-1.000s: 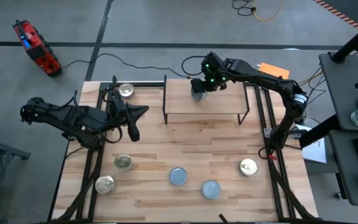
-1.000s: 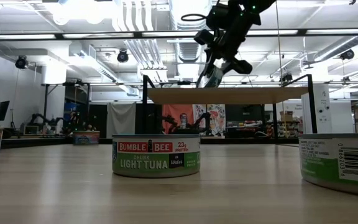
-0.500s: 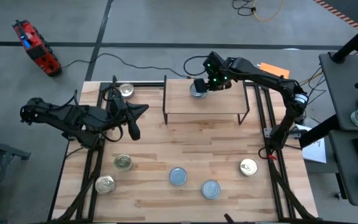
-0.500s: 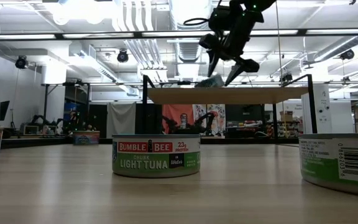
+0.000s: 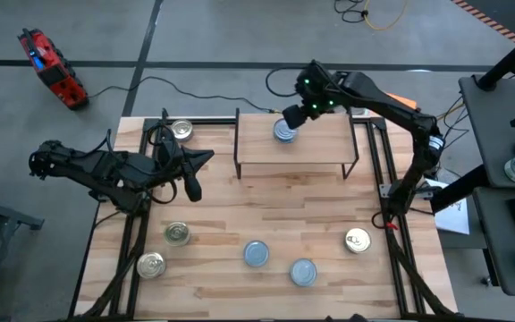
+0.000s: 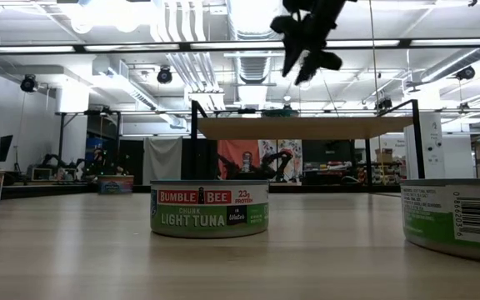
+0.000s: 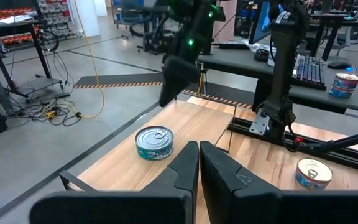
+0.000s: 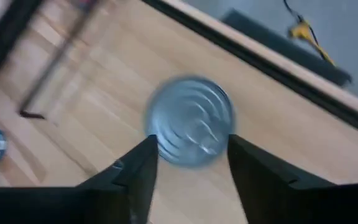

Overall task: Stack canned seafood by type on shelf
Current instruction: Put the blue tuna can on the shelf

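One pale-blue-topped tin [image 5: 283, 131] sits on the shelf [image 5: 316, 143], toward the shelf's 10 o'clock corner; the shelf stands at 12 o'clock on the desk [image 5: 266, 201]; the right gripper [image 5: 295, 112] hangs just above and beyond that tin, jaws released and spread with nothing between them, the tin showing whole between the two dark fingers [image 8: 135, 171] in the right wrist view, apart from both; in the low view the right gripper is raised clear above the shelf's plank.

The left gripper [image 5: 192, 174] waits at 9 o'clock over the desk, jaws clenched together on nothing.

On the desk: a silver-gold tin [image 5: 181, 131] at 10 o'clock; two silver-gold tins [image 5: 176, 233] [image 5: 151, 265] at 7 o'clock, near each other; two blue-topped tins [image 5: 256, 254] [image 5: 303, 272] at 6 o'clock; one silver-gold tin [image 5: 358, 240] at 4 o'clock.
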{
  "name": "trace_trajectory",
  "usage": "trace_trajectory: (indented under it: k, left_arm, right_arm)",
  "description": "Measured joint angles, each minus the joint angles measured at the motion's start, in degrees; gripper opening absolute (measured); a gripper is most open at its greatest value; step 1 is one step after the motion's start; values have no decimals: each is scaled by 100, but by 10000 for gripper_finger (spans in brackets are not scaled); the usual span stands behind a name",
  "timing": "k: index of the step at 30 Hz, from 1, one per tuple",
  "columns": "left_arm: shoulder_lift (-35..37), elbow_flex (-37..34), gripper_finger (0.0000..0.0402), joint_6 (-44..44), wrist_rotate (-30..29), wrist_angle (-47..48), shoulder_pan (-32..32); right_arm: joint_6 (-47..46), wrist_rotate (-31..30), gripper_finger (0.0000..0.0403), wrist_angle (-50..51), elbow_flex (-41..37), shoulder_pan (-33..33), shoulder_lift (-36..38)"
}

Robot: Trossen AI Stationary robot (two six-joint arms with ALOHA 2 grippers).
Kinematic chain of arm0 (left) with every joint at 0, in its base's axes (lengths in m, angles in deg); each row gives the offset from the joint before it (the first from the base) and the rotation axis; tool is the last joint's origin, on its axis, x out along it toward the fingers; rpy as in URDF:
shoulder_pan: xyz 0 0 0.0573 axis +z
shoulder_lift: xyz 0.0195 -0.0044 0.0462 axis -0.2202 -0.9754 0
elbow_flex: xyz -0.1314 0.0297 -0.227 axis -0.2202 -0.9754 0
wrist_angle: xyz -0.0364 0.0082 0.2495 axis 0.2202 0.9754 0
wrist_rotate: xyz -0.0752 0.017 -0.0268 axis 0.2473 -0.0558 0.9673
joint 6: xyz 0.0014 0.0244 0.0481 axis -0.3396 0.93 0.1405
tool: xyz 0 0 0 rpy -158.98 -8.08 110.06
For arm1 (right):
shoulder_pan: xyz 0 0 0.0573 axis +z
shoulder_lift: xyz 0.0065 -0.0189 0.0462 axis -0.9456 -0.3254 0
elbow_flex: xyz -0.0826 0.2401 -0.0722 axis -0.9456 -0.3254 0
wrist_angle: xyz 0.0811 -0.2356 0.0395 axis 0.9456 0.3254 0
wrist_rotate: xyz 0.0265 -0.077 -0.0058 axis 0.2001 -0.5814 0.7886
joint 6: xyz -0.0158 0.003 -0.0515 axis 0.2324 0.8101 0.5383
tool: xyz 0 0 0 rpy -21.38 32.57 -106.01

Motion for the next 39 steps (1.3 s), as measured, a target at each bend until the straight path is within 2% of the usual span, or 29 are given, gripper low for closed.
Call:
trace_trajectory:
  k: [7,8,19,28,39]
  left_arm:
    - [2,-2,0,10,0,-2,1]
    - [2,-2,0,10,0,0,-1]
    - [2,-2,0,12,0,-2,0]
    - [0,-2,0,12,-2,-4,-1]
    - [-2,-7,0,-5,-2,-2,-1]
  right_arm:
    - [237,5,28,-989,-467,76,0]
    - [250,5,20,-1146,-594,98,0]
    - [311,-300,9,-1663,-1550,131,-4]
    - [473,-815,9,-1652,-1738,118,-4]
    - [770,-1521,9,-560,-1546,105,42]
